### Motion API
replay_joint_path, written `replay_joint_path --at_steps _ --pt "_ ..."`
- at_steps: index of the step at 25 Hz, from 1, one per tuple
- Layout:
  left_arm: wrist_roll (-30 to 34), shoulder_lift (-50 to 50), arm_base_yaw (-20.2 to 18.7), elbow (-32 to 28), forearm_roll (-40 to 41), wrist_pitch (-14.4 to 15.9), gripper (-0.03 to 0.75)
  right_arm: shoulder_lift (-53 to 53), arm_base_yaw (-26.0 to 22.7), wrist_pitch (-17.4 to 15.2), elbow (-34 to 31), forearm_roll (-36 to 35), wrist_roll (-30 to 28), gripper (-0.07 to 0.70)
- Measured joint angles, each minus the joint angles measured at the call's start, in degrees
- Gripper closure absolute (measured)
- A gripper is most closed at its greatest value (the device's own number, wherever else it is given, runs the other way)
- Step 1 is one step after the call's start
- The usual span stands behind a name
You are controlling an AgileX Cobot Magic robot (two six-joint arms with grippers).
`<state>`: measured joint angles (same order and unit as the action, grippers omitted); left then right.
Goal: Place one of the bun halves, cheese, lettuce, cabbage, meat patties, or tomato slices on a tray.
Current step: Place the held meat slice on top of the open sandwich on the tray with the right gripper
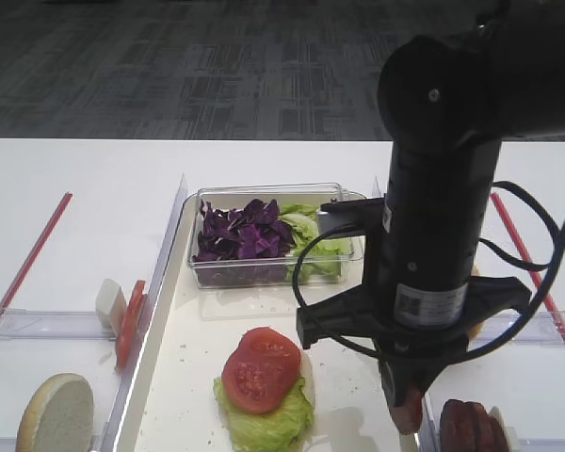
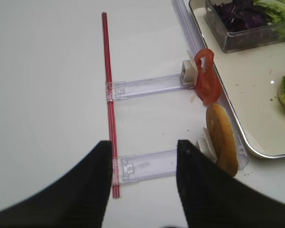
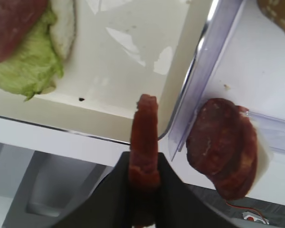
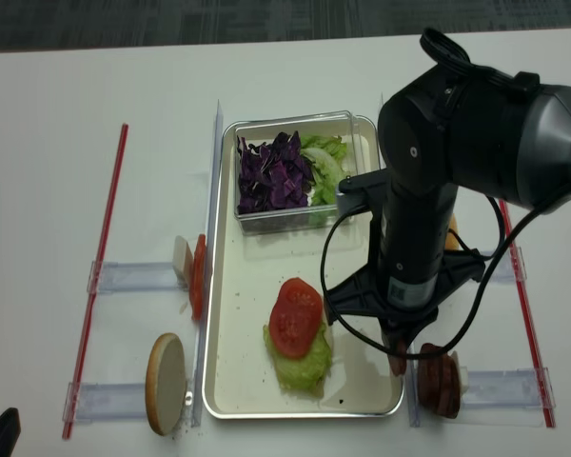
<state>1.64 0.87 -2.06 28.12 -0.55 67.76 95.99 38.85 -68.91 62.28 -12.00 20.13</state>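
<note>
Right wrist view puts the answer closest: the right gripper [image 3: 143, 178] has its two dark fingers [image 3: 111, 190] clenched on a meat patty [image 3: 145, 142], held on edge so the disc stands upright between the pads. That edge-on hold fits how the patties are stored, standing in a row against a white stop; pinching across the flat faces is probably the only way to lift one out of the row. The patty hangs over the near right corner of the tray [image 3: 133, 61], just inside its shiny rim, so the carry to the stack looks to be underway rather than finished.

Outward from there, to the right of the rim, the remaining meat patties [image 3: 223, 147] lean together; two show clearly, possibly a third. On the tray sits one stack: two overlapping tomato slices [image 1: 261, 369] on lettuce [image 1: 264, 424] over a pale bun half. At the far end one clear box [image 1: 273, 235] keeps the loose cabbage [image 1: 240, 231] and more lettuce contained.

Left of the tray, one bun half [image 2: 222, 140] and one tomato slice stand on edge beside a white stop. The left gripper [image 2: 142, 175] hovers released over bare table, holding nothing, kept clear of the working arm.
</note>
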Motion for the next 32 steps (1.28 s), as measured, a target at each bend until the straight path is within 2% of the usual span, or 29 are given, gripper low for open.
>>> replay_joint_path --at_steps 3,11,18,24,32 --pt "0.0 0.0 0.0 0.0 0.0 0.0 0.422 0.0 0.0 0.0 0.0 -3.1 -2.8 0.514" --pt "0.0 0.0 0.0 0.0 0.0 0.0 0.422 0.0 -0.2 2.9 0.0 -10.3 -10.4 0.515" --pt "0.0 0.0 0.0 0.0 0.0 0.0 0.422 0.0 -4.1 5.2 0.0 -20.1 -20.6 0.515" --pt "0.0 0.0 0.0 0.0 0.0 0.0 0.422 0.1 -6.9 5.8 0.0 -29.1 -29.8 0.515" --pt "0.0 0.0 0.0 0.0 0.0 0.0 0.422 1.6 -9.8 5.3 0.0 -38.7 -39.0 0.515"
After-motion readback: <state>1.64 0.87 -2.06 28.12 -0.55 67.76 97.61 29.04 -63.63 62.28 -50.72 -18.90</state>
